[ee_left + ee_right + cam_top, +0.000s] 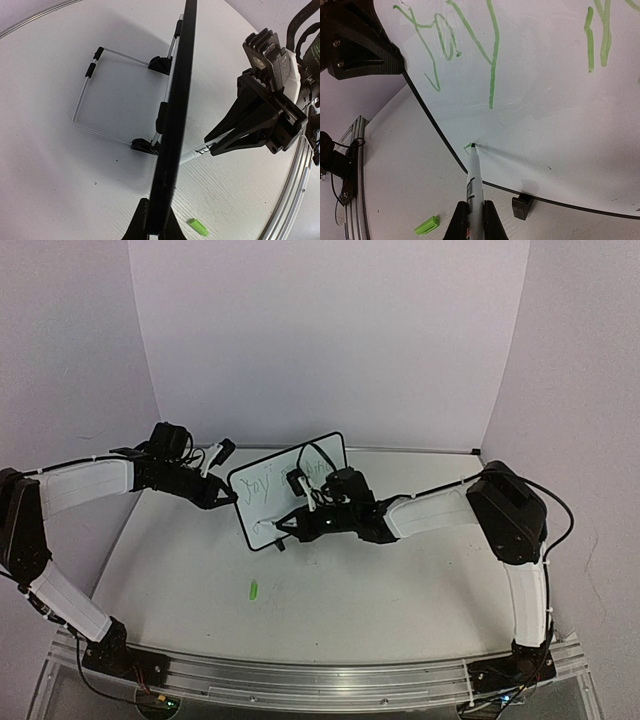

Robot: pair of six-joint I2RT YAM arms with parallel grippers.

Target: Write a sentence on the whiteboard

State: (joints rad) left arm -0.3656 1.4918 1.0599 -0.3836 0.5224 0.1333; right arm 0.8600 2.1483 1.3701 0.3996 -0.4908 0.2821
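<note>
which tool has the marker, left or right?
The right tool: it is shut on the marker, tip touching the whiteboard. The left tool only clamps the whiteboard's edge.

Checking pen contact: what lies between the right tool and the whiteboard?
A marker, held in the right tool, spans that gap, its tip touching the whiteboard near its lower edge. The right wrist view shows it.
</note>
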